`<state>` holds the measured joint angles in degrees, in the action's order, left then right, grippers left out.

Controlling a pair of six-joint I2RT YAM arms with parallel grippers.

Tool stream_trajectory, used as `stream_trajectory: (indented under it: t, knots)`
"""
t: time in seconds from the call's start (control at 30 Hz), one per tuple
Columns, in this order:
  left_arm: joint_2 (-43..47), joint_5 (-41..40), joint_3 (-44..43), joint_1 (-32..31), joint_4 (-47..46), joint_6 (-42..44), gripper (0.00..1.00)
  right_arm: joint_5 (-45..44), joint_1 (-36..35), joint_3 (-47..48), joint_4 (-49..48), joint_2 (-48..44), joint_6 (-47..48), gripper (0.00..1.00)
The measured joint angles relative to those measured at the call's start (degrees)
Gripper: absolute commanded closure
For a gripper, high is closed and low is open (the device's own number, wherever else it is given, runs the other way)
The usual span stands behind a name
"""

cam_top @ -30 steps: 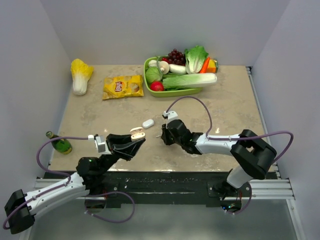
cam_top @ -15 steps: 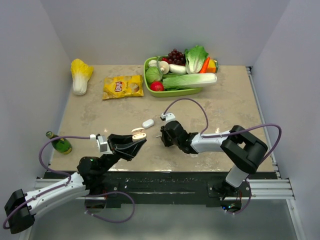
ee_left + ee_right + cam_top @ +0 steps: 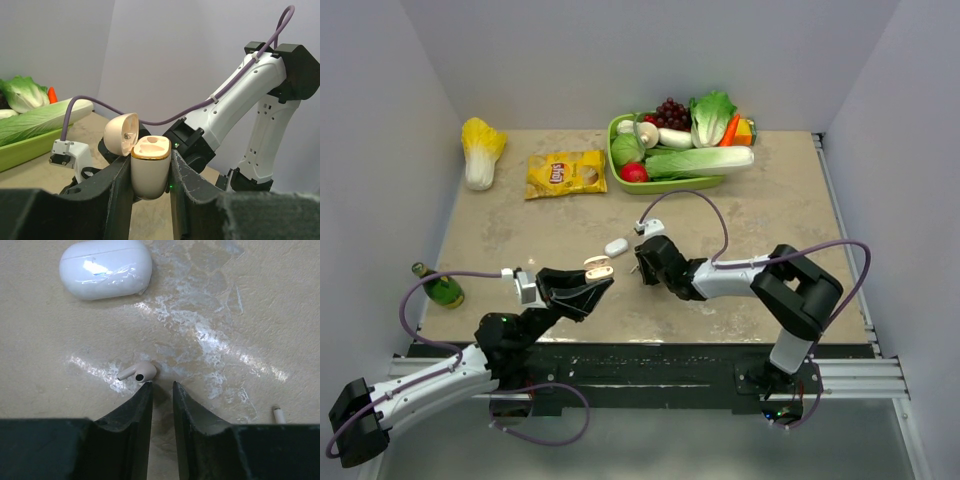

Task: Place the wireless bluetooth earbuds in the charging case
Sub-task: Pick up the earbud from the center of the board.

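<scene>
My left gripper [image 3: 151, 159] is shut on the charging case [image 3: 149, 172], holding it upright above the table. Its lid [image 3: 121, 134] is swung open and the tan inside faces up, with nothing in it. From above, the case [image 3: 597, 266] hangs near the table's front middle. One cream earbud [image 3: 139, 371] lies on the table, touching the tip of my right gripper's left finger. My right gripper [image 3: 162, 384] is open a narrow gap with nothing between its fingers; from above it [image 3: 638, 267] is low over the table. A thin white stem [image 3: 279, 414] lies at the right.
A second white case [image 3: 106, 262], closed, lies beyond the earbud, also visible from above [image 3: 616, 246]. At the back are a green tray [image 3: 670, 186] of vegetables, a yellow chip bag [image 3: 565, 173] and a cabbage [image 3: 480, 150]. A green bottle [image 3: 442, 290] lies at the left edge.
My right gripper has moved left and slightly farther back, toward the closed white case, and its fingers have parted a little. The left gripper still holds the open case in about the same place.
</scene>
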<state>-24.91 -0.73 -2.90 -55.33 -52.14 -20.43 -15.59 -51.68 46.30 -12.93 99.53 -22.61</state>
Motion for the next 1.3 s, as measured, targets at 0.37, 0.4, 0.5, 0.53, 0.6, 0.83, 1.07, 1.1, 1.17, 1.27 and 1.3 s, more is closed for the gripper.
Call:
stream_trajectory:
  t: [0.37, 0.4, 0.5, 0.53, 0.6, 0.83, 1.07, 1.1, 1.17, 1.27, 1.3]
  knots:
    - [-0.7, 0.0, 0.0, 0.0, 0.0, 0.0, 1.00, -1.9, 0.0, 0.4, 2.1, -1.1, 0.3, 0.57]
    - [-0.7, 0.0, 0.0, 0.0, 0.0, 0.0, 1.00, -1.8, 0.0, -0.3, 2.2, -2.3, -0.3, 0.53]
    - [-0.7, 0.0, 0.0, 0.0, -0.1, 0.0, 1.00, -1.6, 0.0, -1.1, 2.8, -5.6, -2.5, 0.44]
    - [-0.7, 0.0, 0.0, 0.0, -0.1, 0.0, 1.00, -1.4, 0.0, -1.0, 2.6, -6.4, -3.5, 0.43]
    - [-0.7, -0.1, 0.0, 0.0, -0.1, 0.0, 1.00, -1.3, 0.0, -0.3, 2.7, -7.1, -5.6, 0.42]
    - [-0.8, -0.9, 0.0, -0.3, -0.4, 0.0, 1.00, -0.9, 0.0, 7.4, 4.7, -0.8, -11.8, 0.46]
    - [-0.6, -1.2, 0.0, -0.5, -0.4, 0.0, 1.00, -1.0, 0.0, 9.1, 7.2, 3.8, -15.0, 0.48]
    - [-0.4, -1.2, 0.0, -0.6, -0.3, 0.0, 1.00, -1.2, 0.0, 9.1, 7.7, 4.0, -15.0, 0.48]
    - [-0.1, -1.2, 0.0, -0.6, -0.2, 0.0, 1.00, -1.4, 0.0, 9.2, 8.5, 4.2, -15.1, 0.49]
    - [0.1, -1.3, 0.0, -0.6, 0.1, 0.0, 1.00, -1.4, 0.0, 9.4, 9.2, 4.2, -15.0, 0.54]
    - [0.1, -1.3, 0.0, -0.6, 0.1, 0.0, 1.00, -1.5, 0.0, 9.4, 9.2, 4.2, -15.0, 0.56]
